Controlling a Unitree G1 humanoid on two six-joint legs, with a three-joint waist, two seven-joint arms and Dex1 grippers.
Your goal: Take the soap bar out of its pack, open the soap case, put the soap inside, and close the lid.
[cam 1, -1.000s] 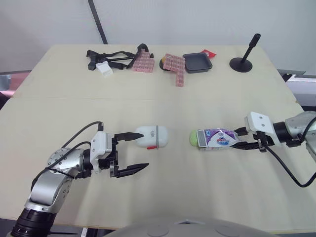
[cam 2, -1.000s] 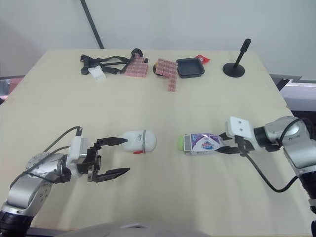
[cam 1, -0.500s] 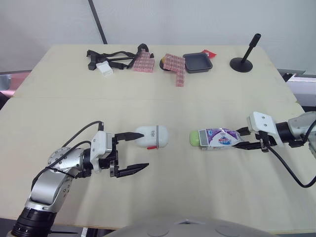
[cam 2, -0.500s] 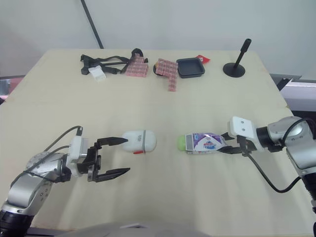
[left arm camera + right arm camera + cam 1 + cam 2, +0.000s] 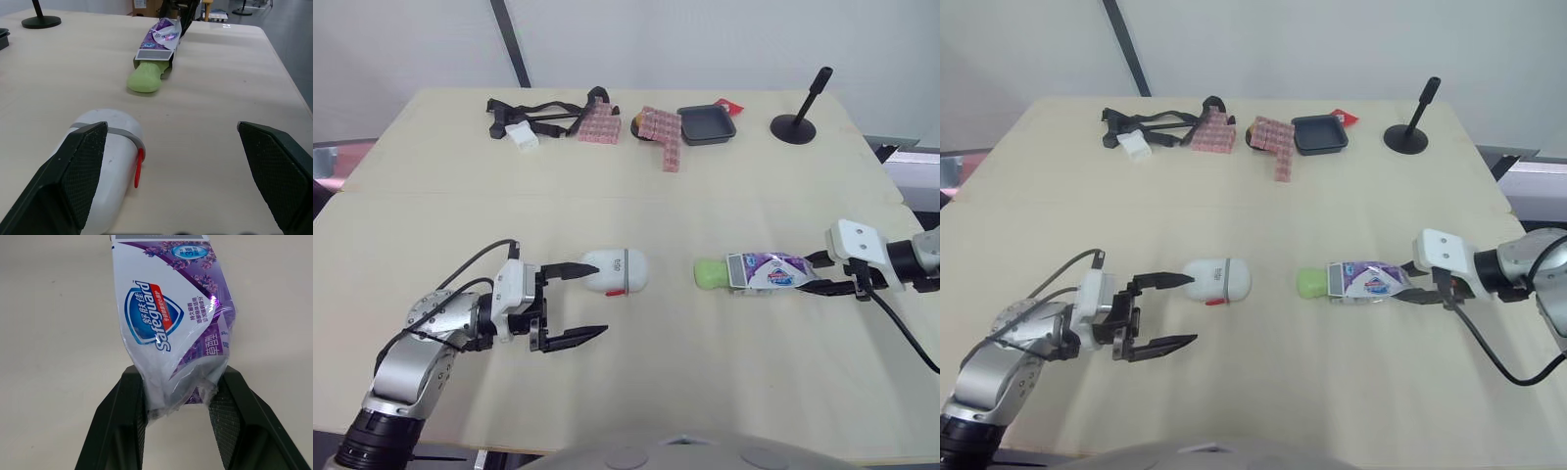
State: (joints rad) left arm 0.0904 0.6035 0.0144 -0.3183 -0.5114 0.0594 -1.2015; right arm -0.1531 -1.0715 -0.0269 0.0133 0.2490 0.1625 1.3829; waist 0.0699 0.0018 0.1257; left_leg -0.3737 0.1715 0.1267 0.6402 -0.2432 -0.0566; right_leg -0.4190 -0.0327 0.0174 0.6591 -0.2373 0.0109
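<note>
Partly inside crinkled pack (image 5: 770, 271), rounded soap (image 5: 709, 273)

This looks like a robotics lab or test room. A plain pale surface (image 5: 626, 211) stands against a bare white wall (image 5: 724, 39). Along its far edge lie unrelated props: black straps (image 5: 533, 110), pink blocks (image 5: 661, 127), a black tray (image 5: 706, 124) and a black stand (image 5: 796, 122). Cabled robot arms reach over it, the left hand (image 5: 594, 299) spread wide, the right hand (image 5: 815, 274) clamped on a soap pack (image 5: 773, 270). The left wrist view shows open grey floor (image 5: 293, 19) beyond the surface.
</note>
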